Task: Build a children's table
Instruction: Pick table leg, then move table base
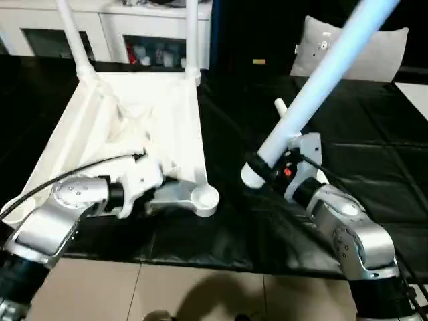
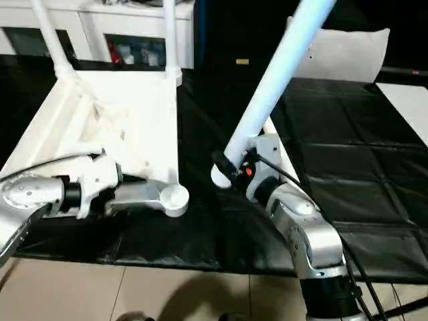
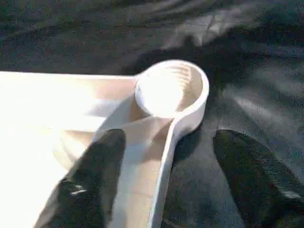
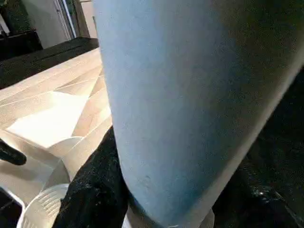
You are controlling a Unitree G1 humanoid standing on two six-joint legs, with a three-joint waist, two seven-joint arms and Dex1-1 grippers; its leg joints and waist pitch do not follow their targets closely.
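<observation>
The children's table top point(image 1: 127, 114) lies upside down on the black cloth, ribs facing up. Two white legs point(image 1: 73, 40) point(image 1: 192, 37) stand in its far corner sockets. The near right corner socket point(image 1: 204, 198) holds no leg. My left gripper point(image 3: 170, 138) is open just left of that socket. One finger point(image 3: 95, 175) is inside the top and the other is outside above the cloth, with the near wall between them untouched. My right gripper point(image 1: 264, 170) is shut on a third leg point(image 1: 328, 67) near its lower end. That leg tilts up to the right, its end hovering right of the socket.
The end of another white tube point(image 1: 279, 105) lies on the cloth behind the held leg. A grey cushion point(image 1: 381, 53) sits at the back right, and a white cabinet point(image 1: 134, 33) stands behind the work table. The black table's front edge point(image 1: 200, 261) runs just below my forearms.
</observation>
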